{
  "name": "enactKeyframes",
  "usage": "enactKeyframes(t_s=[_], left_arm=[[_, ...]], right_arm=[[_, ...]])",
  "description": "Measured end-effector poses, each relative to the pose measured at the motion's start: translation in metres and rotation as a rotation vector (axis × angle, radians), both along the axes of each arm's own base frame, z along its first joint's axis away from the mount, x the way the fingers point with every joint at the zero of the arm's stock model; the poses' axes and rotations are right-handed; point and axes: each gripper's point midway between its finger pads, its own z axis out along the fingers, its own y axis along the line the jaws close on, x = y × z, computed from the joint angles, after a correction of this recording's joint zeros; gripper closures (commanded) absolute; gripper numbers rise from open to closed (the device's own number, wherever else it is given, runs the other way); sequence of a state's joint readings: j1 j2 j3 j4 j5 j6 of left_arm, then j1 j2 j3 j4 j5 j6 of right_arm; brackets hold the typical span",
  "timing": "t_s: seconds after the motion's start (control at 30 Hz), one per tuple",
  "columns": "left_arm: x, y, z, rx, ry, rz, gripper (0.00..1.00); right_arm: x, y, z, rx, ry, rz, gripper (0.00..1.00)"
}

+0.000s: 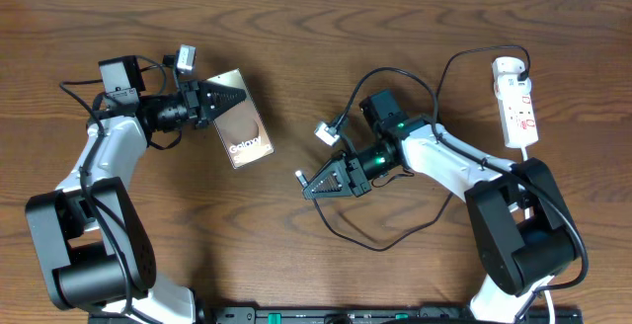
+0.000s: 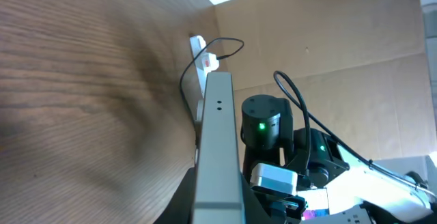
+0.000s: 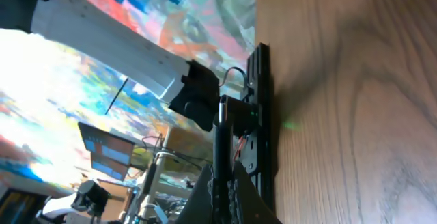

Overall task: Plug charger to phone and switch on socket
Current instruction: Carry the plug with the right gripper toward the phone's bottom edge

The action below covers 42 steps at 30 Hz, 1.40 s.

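The phone [image 1: 244, 131], a brownish slab with white "Galaxy" lettering, is tilted up off the table at the left with my left gripper [image 1: 237, 98] shut on its far edge. The left wrist view shows the phone [image 2: 218, 142] edge-on as a grey bar between the jaws. The charger [image 1: 379, 246] is a thin black cable looping across the table. My right gripper [image 1: 310, 188] is shut on its connector end, whose tip [image 1: 299, 176] points left toward the phone. In the right wrist view the connector [image 3: 222, 132] sticks out between the fingers. The white socket [image 1: 516, 102] lies at the far right.
The charger's slack loops around the right arm [image 1: 444, 161] and runs up toward the socket. The socket's white cord [image 1: 525, 151] drops behind the right arm's base. Bare wooden table [image 1: 296, 265] lies between the two arms.
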<state>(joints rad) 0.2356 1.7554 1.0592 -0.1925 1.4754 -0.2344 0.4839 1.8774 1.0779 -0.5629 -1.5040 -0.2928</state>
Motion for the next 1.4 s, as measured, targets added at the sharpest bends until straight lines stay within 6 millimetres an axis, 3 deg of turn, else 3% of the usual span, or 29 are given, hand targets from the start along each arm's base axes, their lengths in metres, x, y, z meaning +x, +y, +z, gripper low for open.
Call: enactKeyframes(t_s=[0.3, 0.57, 0.87, 1.2, 1.4], left_arm=[[0.003, 0.000, 0.010, -0.027, -0.039, -0.017, 0.93], [0.012, 0.002, 0.020, -0.028, -0.078, -0.012, 0.93], [0.033, 0.007, 0.053, -0.027, -0.189, 0.012, 0.93], [0.035, 0.005, 0.058, -0.086, -0.034, 0.029, 0.92], [0.035, -0.012, 0.059, -0.095, 0.000, 0.007, 0.93]], right_arm=[[0.003, 0.020, 0.011, 0.087, -0.109, 0.046, 0.99], [0.010, 0.027, 0.013, 0.052, -0.080, 0.032, 0.99], [0.027, 0.035, 0.016, 0.029, -0.110, -0.014, 0.99], [0.041, 0.043, 0.030, 0.050, -0.136, -0.048, 0.99], [0.047, 0.046, 0.033, 0.028, -0.103, -0.075, 0.99]])
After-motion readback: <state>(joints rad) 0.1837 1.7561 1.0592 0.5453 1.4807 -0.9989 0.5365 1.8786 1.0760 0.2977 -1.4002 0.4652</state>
